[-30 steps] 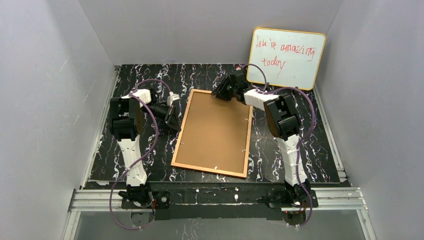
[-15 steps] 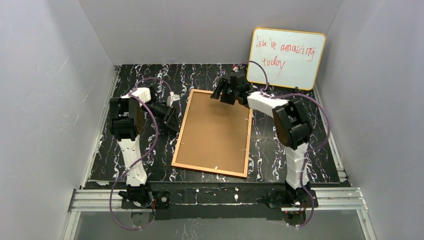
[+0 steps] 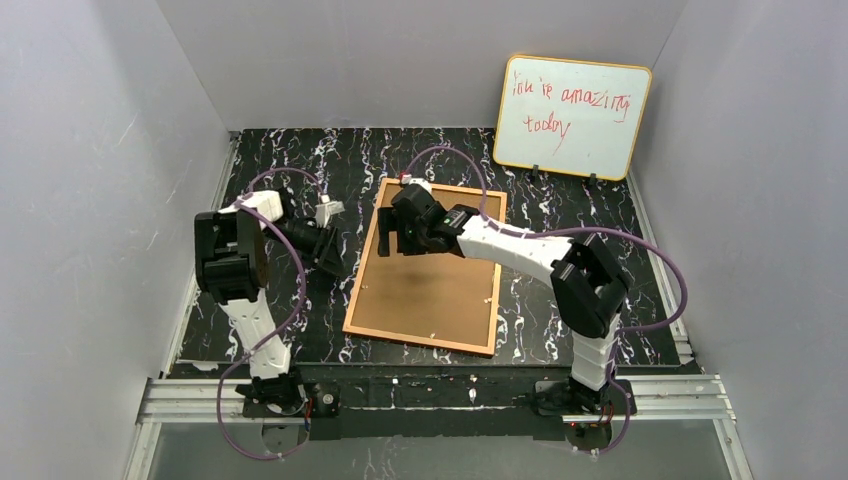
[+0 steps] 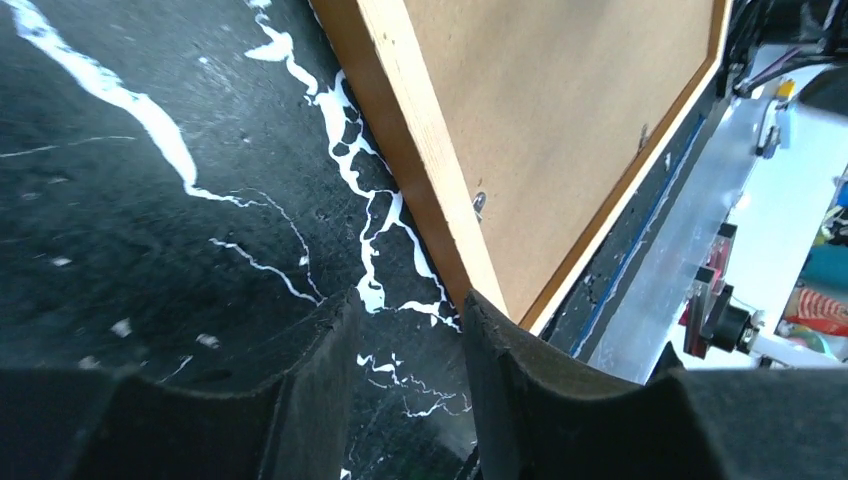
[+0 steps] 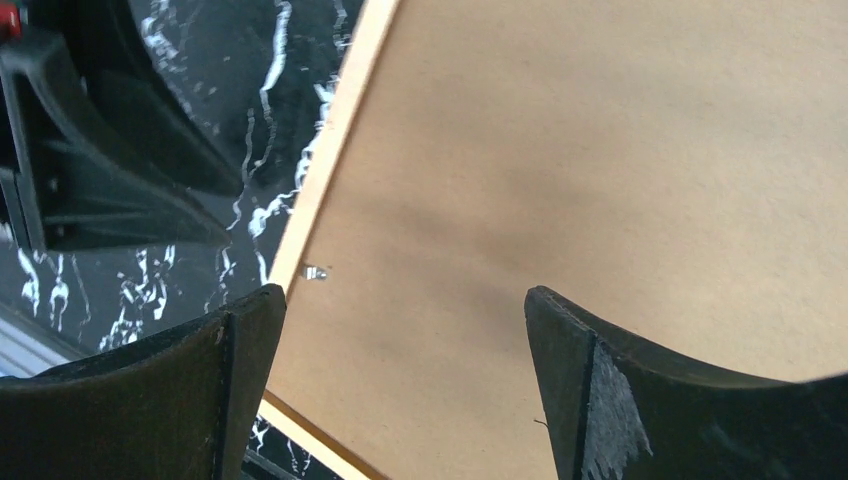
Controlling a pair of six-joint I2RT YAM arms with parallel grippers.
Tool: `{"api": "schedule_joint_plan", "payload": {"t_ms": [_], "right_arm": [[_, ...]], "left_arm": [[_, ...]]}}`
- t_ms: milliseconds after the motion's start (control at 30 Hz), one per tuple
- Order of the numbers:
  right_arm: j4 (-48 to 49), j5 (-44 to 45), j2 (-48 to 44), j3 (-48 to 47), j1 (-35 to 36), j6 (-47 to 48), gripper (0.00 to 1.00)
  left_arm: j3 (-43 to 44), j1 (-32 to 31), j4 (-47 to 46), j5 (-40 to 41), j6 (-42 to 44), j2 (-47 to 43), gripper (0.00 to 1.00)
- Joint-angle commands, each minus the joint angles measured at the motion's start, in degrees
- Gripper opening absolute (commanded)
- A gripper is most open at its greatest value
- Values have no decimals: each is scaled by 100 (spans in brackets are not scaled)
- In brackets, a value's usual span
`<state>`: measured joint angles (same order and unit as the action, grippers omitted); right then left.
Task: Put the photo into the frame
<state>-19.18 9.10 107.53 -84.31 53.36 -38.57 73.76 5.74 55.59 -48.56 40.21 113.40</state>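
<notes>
On the left, the left gripper (image 4: 408, 303) sat low over the black marbled table (image 3: 330, 150), jaws parted by a narrow gap and holding nothing, only bare tabletop between them. Just beyond its right fingertip (image 4: 490, 330) ran the long edge of the frame (image 3: 430, 290), close but, as far as the wrist view showed, not pinched. The frame lay flat on the table, plain brown board back facing up (a small metal clip (image 5: 316, 271) showed near the wooden edge). Over its far left part came the right gripper (image 5: 402, 292), jaws spread wide and empty, the brown board filling the space between and ahead of the fingers, the frame's edge just outside the left finger (image 5: 235, 370). Well beyond that gripper, to its right, a whiteboard (image 3: 572, 117) with red handwriting leaned against the back wall.
</notes>
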Motion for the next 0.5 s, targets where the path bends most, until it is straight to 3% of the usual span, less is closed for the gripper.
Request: {"api": "schedule_joint_plan", "payload": {"t_ms": [0,167,233,467], "right_arm": [[-342,550,-301,55,-280,-624,99],[-75,-239,-539,472,-658,-650,99],[-238,-146,-488,429,-688,-630,99],[-1338,200,675,-1207,-362,-404,97]], "left_arm": [[-498,-135,-727,148,-442,-244,38],[-1154,-264,-1460,100,-758,-569,31],[-1457,-386,-1706,23,-869,-766,30],[-2229,-891,-2192,-180,-924,-1454,31]]}}
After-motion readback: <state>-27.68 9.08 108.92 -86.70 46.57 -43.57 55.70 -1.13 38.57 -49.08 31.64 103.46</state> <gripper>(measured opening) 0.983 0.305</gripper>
